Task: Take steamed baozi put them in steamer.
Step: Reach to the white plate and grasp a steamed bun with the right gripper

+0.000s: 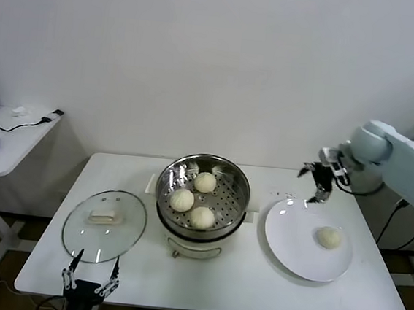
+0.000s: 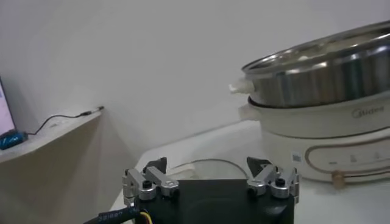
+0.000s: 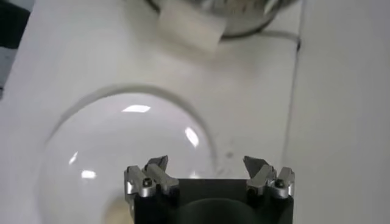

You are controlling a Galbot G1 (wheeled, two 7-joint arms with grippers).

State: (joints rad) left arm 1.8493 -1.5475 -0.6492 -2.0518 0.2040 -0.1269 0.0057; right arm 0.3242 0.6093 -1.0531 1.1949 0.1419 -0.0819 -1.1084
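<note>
three of the steamed baozi (image 1: 194, 198) already sit on the perforated tray inside the steamer (image 1: 203, 196), which stands mid-surface. the fourth bun (image 1: 329, 237) lies alone on the white plate (image 1: 290, 244) to the right of the pot, so i judge i'm on the last pick.

my right gripper (image 1: 320, 182) hangs above the far rim of the plate, well apart from that bun, jaws spread wide and holding nothing; its wrist view looks down on the plate with the steamer's handle beyond. my left gripper (image 1: 90, 281) is parked at the near left edge of the white surface (image 1: 253, 284), just near of the glass lid (image 1: 104, 224), jaws open and empty.

next i need to bring the right gripper nearer and down over the bun, straddle it, and close gently, since soft dough should dent easily.
</note>
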